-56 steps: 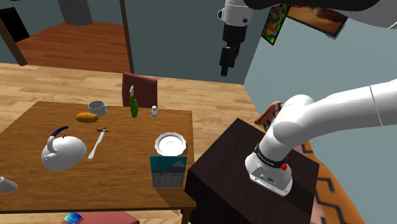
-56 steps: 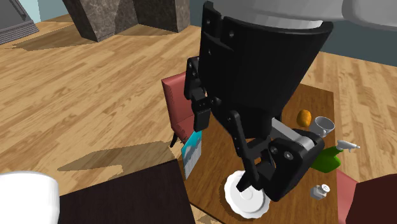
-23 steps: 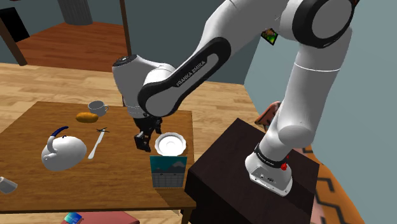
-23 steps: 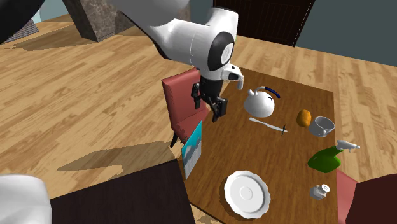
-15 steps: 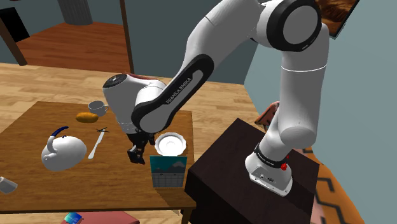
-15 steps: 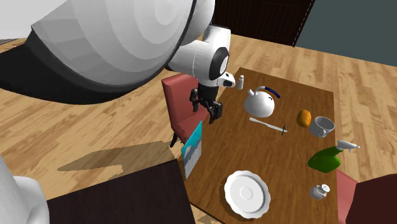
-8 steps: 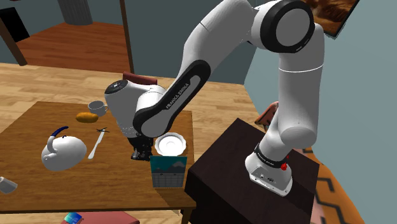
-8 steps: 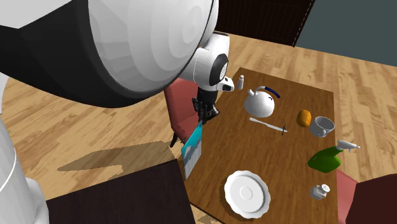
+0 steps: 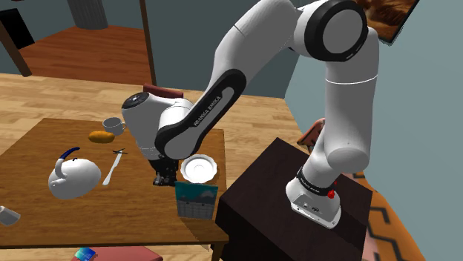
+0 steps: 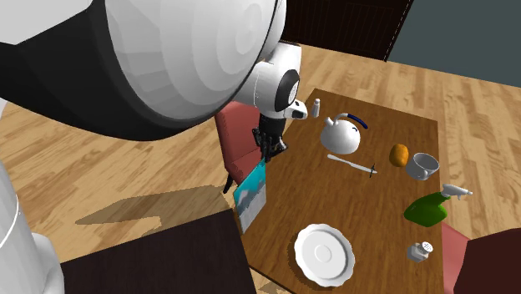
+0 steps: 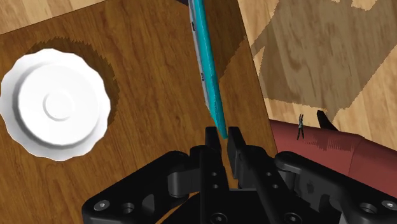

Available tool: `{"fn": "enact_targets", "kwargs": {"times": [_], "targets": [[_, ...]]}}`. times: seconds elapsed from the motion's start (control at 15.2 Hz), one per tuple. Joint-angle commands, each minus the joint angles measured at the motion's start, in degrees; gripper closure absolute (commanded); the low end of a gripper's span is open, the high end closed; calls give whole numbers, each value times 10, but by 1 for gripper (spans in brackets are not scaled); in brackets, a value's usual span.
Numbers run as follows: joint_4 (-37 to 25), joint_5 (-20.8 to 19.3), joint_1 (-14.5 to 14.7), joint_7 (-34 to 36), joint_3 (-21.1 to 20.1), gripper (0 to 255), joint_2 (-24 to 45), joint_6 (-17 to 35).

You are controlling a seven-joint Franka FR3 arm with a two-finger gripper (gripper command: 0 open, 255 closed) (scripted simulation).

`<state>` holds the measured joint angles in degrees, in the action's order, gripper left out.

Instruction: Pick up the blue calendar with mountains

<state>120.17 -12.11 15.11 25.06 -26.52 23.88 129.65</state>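
Tilted a little more than 0.5 s ago, the blue calendar (image 9: 196, 199) stands at the table (image 9: 141, 215) edge beside the dark stand (image 9: 260, 193). The gripper (image 11: 222, 133) pinches its upper edge between 2 fingers. A white plate (image 9: 199, 168) lies just beside. Bare wood reaches to the teapot (image 9: 73, 176); a red chair (image 10: 238, 134) stands past the edge.

The calendar (image 9: 196, 200) by a corner of the table (image 9: 133, 215) shows a teal-blue mountain scene above a pale grid, and its thin edge looks teal beside the black gripper (image 11: 218, 132). The table is brown wood grain. On it are a white plate (image 9: 198, 168), a white kettle (image 9: 73, 176) with a blue handle, and a green bottle (image 10: 427, 209).
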Motion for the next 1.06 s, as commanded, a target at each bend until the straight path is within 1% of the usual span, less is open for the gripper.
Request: {"fn": "enact_targets", "kwargs": {"times": [0.0,0.86,0.99], "targets": [[0,6,-3,-4,-3,255,-10,-9],[-16,50,-19,-32,-25,255,-83,-89],[-16,51,-19,-32,-25,255,-84,-90]]}}
